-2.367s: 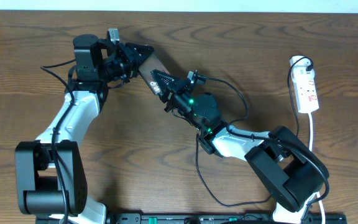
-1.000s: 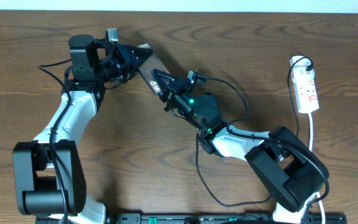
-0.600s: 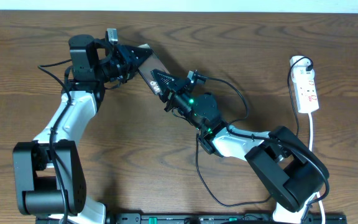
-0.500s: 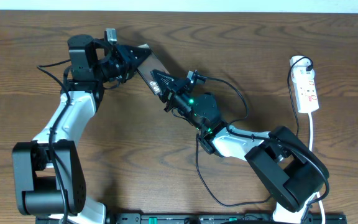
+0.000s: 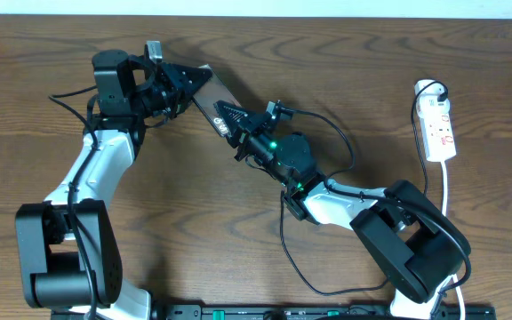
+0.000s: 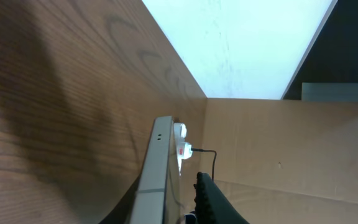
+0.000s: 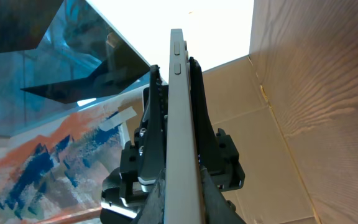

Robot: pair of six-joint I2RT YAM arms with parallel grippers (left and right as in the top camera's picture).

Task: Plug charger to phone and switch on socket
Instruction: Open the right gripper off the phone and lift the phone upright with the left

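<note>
Wood-grain counter (image 5: 345,53) lies beneath both arms. Right pincer (image 5: 224,115) is clenched on the lower end of the phone (image 5: 222,87), which is held tilted off the surface. Left pincer (image 5: 197,76) straddles the phone's upper end, but I cannot tell whether it grips. White socket (image 5: 439,126) lies well apart, far right.

Wooden table (image 5: 194,222), cardboard panel (image 6: 278,143)

My bench (image 5: 203,240) is dark brown wood with wavy grain, and a pale strip (image 5: 256,7) runs along its far edge. My left wrist sees a bright white surface (image 6: 247,43) and a plain tan panel (image 6: 291,143). My right wrist sees a blue-and-orange mountain picture (image 7: 42,168).
</note>
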